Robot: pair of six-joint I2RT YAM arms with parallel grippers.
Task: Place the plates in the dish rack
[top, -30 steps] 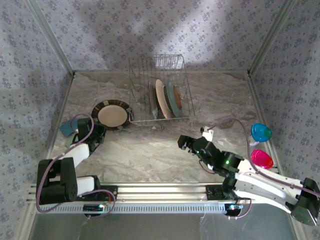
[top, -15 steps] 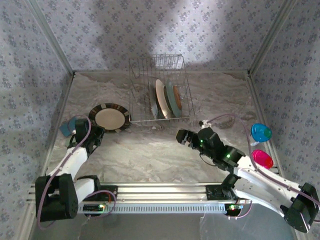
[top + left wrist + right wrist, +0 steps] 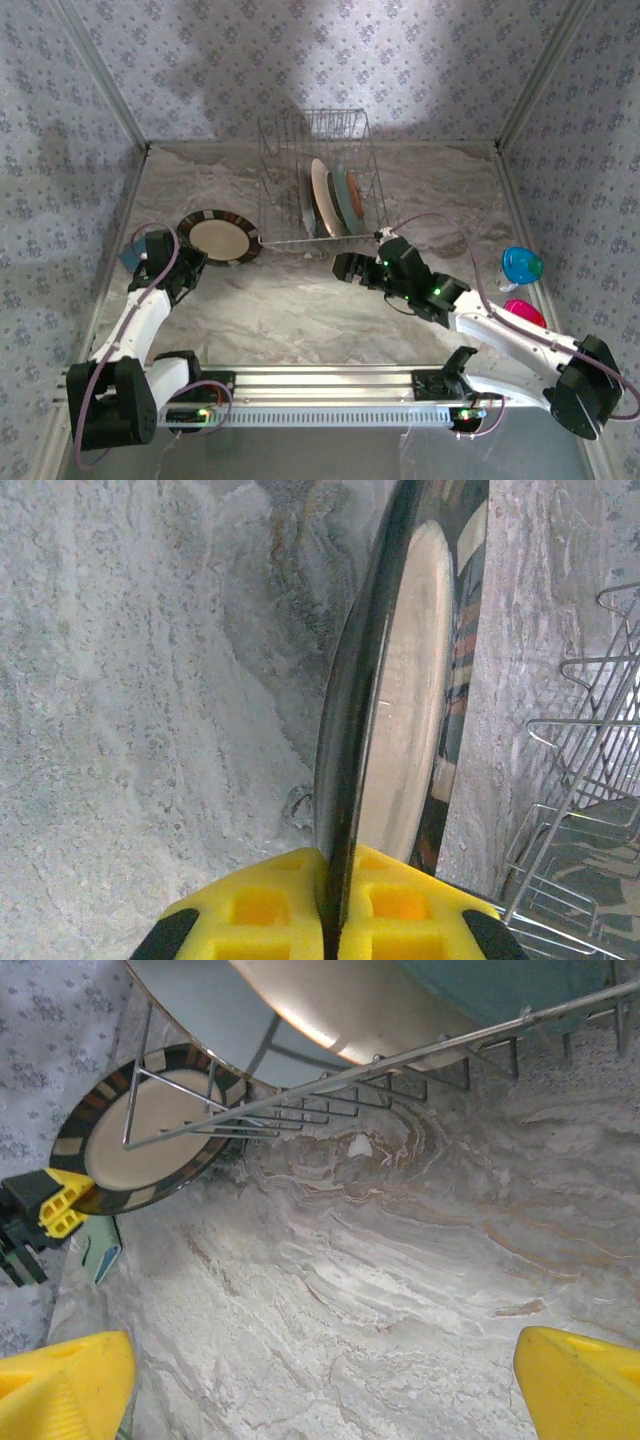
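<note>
The dark-brown striped plate (image 3: pixel 220 236) with a cream centre lies left of the dish rack (image 3: pixel 318 180), and my left gripper (image 3: pixel 190 263) is shut on its near-left rim. In the left wrist view the dark rim of this plate (image 3: pixel 400 700) runs between the yellow pads (image 3: pixel 260 905) of the left gripper (image 3: pixel 335 885). Four plates stand on edge in the rack: a grey one (image 3: pixel 200 1010), a cream one, a teal one and a brown one. My right gripper (image 3: pixel 345 268) hangs open over bare table just in front of the rack, its fingertips (image 3: pixel 60 1380) wide apart.
A small teal pad (image 3: pixel 135 252) lies by the left wall behind the left gripper. A blue cup (image 3: pixel 521 265) and a pink cup (image 3: pixel 525 312) stand at the right edge. The rack's wire front (image 3: pixel 380 1060) is just ahead of the right gripper.
My right gripper has moved left and forward to the rack's front, staying open. The left arm has lifted a little, and the striped plate in its grip has shifted slightly left.
</note>
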